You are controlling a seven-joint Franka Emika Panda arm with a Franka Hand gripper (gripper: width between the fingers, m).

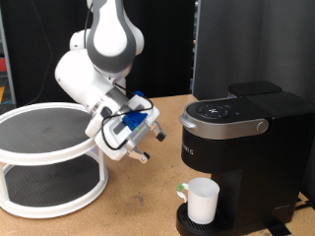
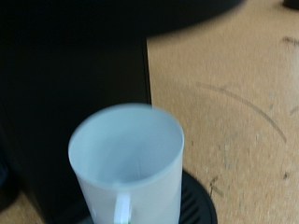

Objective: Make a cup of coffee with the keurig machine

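Note:
The white cup (image 1: 202, 201) stands upright on the round drip tray (image 1: 187, 224) of the black keurig machine (image 1: 241, 128), under its spout; its silver-trimmed lid is down. In the wrist view the cup (image 2: 126, 159) shows from above, seemingly empty, handle (image 2: 121, 207) facing the camera, with the machine's dark body (image 2: 65, 56) behind it. My gripper (image 1: 141, 152) hangs above the table on the exterior view's left of the machine, apart from the cup and tilted towards it. Its fingers do not show in the wrist view. I see nothing held.
A white two-tier round rack (image 1: 49, 157) with dark mesh shelves stands at the exterior view's left. The wooden table (image 1: 138, 206) lies between the rack and the machine. A black panel (image 1: 246, 44) stands behind the machine.

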